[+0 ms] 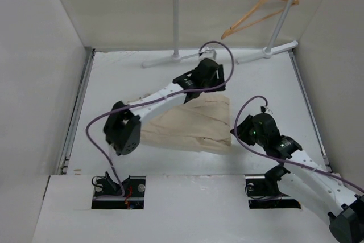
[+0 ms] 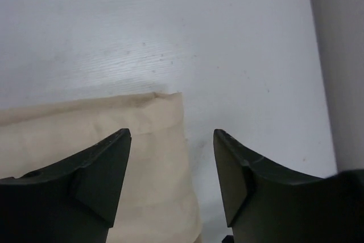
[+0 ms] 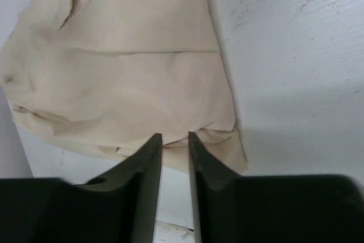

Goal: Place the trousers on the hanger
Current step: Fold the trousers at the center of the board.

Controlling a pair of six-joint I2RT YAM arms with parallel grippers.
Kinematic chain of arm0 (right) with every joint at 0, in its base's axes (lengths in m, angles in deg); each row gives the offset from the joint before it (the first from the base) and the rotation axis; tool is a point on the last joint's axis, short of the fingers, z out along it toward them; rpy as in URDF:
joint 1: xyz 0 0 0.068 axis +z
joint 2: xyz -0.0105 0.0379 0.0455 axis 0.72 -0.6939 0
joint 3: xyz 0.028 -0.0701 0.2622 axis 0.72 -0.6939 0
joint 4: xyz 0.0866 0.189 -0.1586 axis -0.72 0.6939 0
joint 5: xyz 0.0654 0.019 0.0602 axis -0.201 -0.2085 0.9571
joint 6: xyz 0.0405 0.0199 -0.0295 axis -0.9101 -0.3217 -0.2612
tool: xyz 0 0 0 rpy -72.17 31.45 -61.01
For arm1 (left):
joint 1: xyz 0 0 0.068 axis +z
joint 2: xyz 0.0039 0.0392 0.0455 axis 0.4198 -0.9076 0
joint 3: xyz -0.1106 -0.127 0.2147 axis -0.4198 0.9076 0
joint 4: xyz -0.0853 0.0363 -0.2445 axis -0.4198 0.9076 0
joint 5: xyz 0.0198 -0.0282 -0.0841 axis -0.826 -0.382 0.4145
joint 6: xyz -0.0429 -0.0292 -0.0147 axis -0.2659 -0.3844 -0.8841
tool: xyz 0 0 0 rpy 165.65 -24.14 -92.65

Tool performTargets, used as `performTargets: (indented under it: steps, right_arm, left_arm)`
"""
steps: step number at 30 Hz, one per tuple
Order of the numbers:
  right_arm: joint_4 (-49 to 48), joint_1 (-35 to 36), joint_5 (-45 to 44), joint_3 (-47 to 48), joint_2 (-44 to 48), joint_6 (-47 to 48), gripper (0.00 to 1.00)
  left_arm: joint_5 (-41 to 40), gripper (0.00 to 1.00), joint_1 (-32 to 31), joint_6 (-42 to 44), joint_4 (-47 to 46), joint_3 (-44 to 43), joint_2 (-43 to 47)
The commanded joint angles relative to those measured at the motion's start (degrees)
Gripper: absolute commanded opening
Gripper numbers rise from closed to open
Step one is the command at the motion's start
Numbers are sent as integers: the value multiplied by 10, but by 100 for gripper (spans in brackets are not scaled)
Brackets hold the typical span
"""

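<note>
The left gripper [image 2: 172, 135] hangs open and empty over the far corner of the trousers [image 1: 196, 122]. The right gripper [image 3: 175, 136] sits at their near edge, jaws narrowly parted and holding nothing. The trousers lie folded on the table [image 1: 256, 83], with the hanger [image 1: 259, 11] well apart on the rack [image 1: 176, 15]. This is likely the grasping step, where each gripper must close on cloth.

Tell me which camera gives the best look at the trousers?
The right wrist camera: the trousers fill most of it, folds and seams plain. The overhead camera shows the heap on the table, partly under the left arm. The left wrist camera catches only one corner, by the left claw.
</note>
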Motion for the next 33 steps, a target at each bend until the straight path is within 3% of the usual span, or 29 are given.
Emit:
performTargets:
  steps: [1, 2, 4, 10, 14, 18, 25, 30, 33]
  right_arm:
    - [-50, -26, 35, -22, 3, 27, 41]
    - [-59, -37, 45, -23, 2, 32, 50]
    - [-78, -51, 64, -23, -9, 41, 54]
    - [-89, -60, 77, -36, -55, 59, 41]
    - [-99, -56, 77, -51, -70, 59, 39]
    - [-118, -53, 82, -50, -99, 61, 36]
    - [-132, -34, 83, -35, -128, 63, 22]
    - [-110, -32, 67, -33, -97, 63, 43]
    - [-117, -32, 68, -37, -107, 63, 37]
  left_arm:
    - [28, 60, -23, 144, 80, -121, -94]
    - [22, 62, -28, 169, 99, -161, -128]
    - [25, 66, -31, 198, 125, -222, -179]
    - [43, 69, -31, 224, 162, -323, -268]
    - [70, 67, -30, 223, 180, -355, -301]
    - [74, 60, -31, 223, 182, -357, -305]
    - [102, 42, -24, 215, 178, -348, -307]
    - [113, 42, -24, 212, 173, -344, -307]
    - [116, 31, -23, 211, 171, -344, -311]
